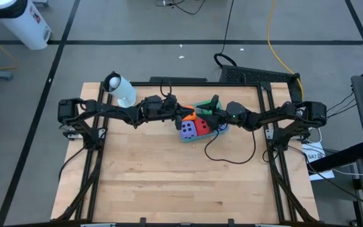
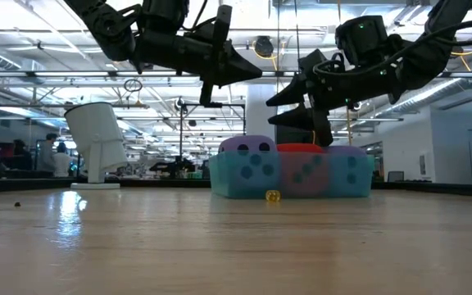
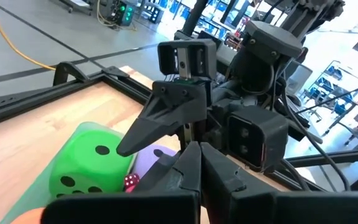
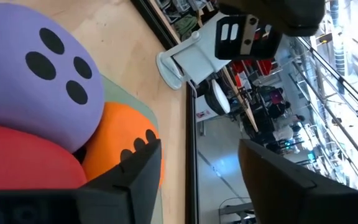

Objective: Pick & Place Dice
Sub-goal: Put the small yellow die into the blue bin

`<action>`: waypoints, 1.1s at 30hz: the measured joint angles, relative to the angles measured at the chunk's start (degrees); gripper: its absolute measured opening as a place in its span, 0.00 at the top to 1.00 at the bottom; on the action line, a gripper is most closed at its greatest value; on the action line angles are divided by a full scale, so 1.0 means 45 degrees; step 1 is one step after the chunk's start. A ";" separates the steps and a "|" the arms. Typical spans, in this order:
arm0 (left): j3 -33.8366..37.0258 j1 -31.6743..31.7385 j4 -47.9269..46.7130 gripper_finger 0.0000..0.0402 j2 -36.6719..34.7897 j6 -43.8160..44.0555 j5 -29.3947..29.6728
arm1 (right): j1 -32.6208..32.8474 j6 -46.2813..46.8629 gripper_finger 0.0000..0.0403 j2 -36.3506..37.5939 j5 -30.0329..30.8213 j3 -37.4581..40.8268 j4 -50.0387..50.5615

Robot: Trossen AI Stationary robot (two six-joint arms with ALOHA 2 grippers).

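As we look straight down from the high view, we find the pale wooden table [image 1: 169, 183] with both dark arms meeting over a cluster of soft foam dice at about twelve o'clock from the table's middle. A purple foam die with black pips [image 1: 186, 130] lies at nine o'clock of a red foam die [image 1: 201, 127]; an orange foam die [image 1: 188, 116] sits at twelve o'clock of the purple one, and the green foam die [image 1: 205, 104] shows at the far edge. They rest in a translucent teal tray [image 1: 221, 131]. The left gripper [image 1: 179, 114] is clenched on nothing, just beside the orange die; the right gripper [image 1: 214, 113] hangs over the cluster. A white cylindrical stand [image 1: 121, 89] stands at the ten o'clock corner.

From the low view we see the tray [image 2: 228, 184] holding purple [image 2: 248, 147], red [image 2: 301, 151] and a second purple die [image 2: 349, 152] side by side, a tiny yellow die [image 2: 273, 196] just in front. Both grippers, left [image 2: 248, 72] and right [image 2: 289, 105], hang above the dice, clear of them; the right one's fingers stand apart, grasping nothing.

Through the left wrist view we note its closed fingers [image 3: 194, 171], the green die [image 3: 92, 165], and a tiny red die [image 3: 130, 182] beside it.

Through the right wrist view, parted fingers [image 4: 138, 171] frame purple [image 4: 39, 78], orange [image 4: 123, 143] and red [image 4: 23, 162] dice.
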State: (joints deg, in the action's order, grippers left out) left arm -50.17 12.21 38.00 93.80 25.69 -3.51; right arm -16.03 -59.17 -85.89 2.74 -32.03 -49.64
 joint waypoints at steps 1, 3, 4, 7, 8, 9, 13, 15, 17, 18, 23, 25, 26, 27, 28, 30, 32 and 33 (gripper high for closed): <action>0.0000 0.0000 0.0004 0.99 0.0000 0.0005 0.0000 | 0.0000 0.0004 0.48 0.0000 0.0000 0.0000 0.0009; 0.0000 0.0000 -0.0030 1.00 0.0000 0.0014 -0.0005 | 0.0000 0.0004 0.46 0.0000 0.0000 0.0000 -0.0003; 0.0000 0.0000 -0.0070 1.00 0.0000 0.0023 -0.0005 | 0.0000 0.0000 0.46 0.0000 0.0000 0.0000 -0.0003; 0.0000 0.0000 -0.0117 0.99 0.0000 -0.0034 -0.0191 | 0.0005 0.0084 0.45 0.0000 0.0025 0.0000 0.0002; 0.0000 0.0016 -0.0117 0.99 -0.0003 -0.0181 -0.0375 | 0.0009 0.0259 0.46 0.0000 0.0048 0.0000 -0.0003; 0.0001 0.0071 -0.0151 1.00 -0.0054 -0.0405 -0.0613 | 0.0010 0.0526 0.46 0.0000 0.0049 0.0000 -0.0019; 0.0006 0.0170 -0.1094 1.00 -0.0941 -0.1565 -0.1176 | 0.0049 0.2896 0.50 0.0610 0.0093 0.0000 -0.0153; 0.0005 0.0167 -0.2305 1.00 -0.1562 -0.2387 -0.1177 | 0.0108 0.4138 0.53 0.1285 0.0012 -0.0010 0.0122; 0.0010 0.0081 -0.3555 1.00 -0.2223 -0.3314 -0.0938 | 0.0175 0.5421 0.57 0.2144 -0.0333 -0.0010 0.0980; 0.0010 0.0009 -0.4174 1.00 -0.2615 -0.3740 -0.0703 | 0.0175 0.6204 0.59 0.2610 -0.0587 -0.0005 0.1373; 0.0247 -0.0596 -0.6497 1.00 -0.4296 -0.5281 0.0497 | 0.0258 1.0135 0.70 0.4706 -0.2149 -0.0010 0.3230; 0.0632 -0.0824 -0.6594 1.00 -0.4892 -0.5557 0.0721 | 0.0552 1.1007 0.75 0.5387 -0.2287 -0.0010 0.3920; 0.0951 -0.0897 -0.6430 1.00 -0.5234 -0.5587 0.0707 | 0.0747 1.1341 0.79 0.5695 -0.2283 -0.0010 0.4321; 0.1290 -0.0923 -0.6160 1.00 -0.5599 -0.5508 0.0600 | 0.0940 1.1672 0.82 0.5954 -0.2283 -0.0010 0.4601; 0.1687 -0.0920 -0.5849 1.00 -0.6006 -0.5345 0.0428 | 0.1118 1.2086 0.86 0.6229 -0.2283 -0.0010 0.4899; 0.2674 -0.0866 -0.5270 1.00 -0.6913 -0.5130 0.0375 | 0.1491 1.3027 0.94 0.6682 -0.2283 0.0000 0.5387; 0.3689 -0.0801 -0.4546 1.00 -0.7796 -0.5017 0.0446 | 0.1889 1.4017 0.98 0.7026 -0.2252 0.0000 0.5624; 0.4179 -0.0770 -0.4299 1.00 -0.8224 -0.4978 0.0508 | 0.2073 1.4606 0.98 0.7129 -0.2254 0.0000 0.5685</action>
State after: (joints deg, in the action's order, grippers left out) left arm -31.37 8.74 18.65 56.79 3.29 -1.22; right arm -6.71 6.56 -53.81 -7.40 -32.03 -24.05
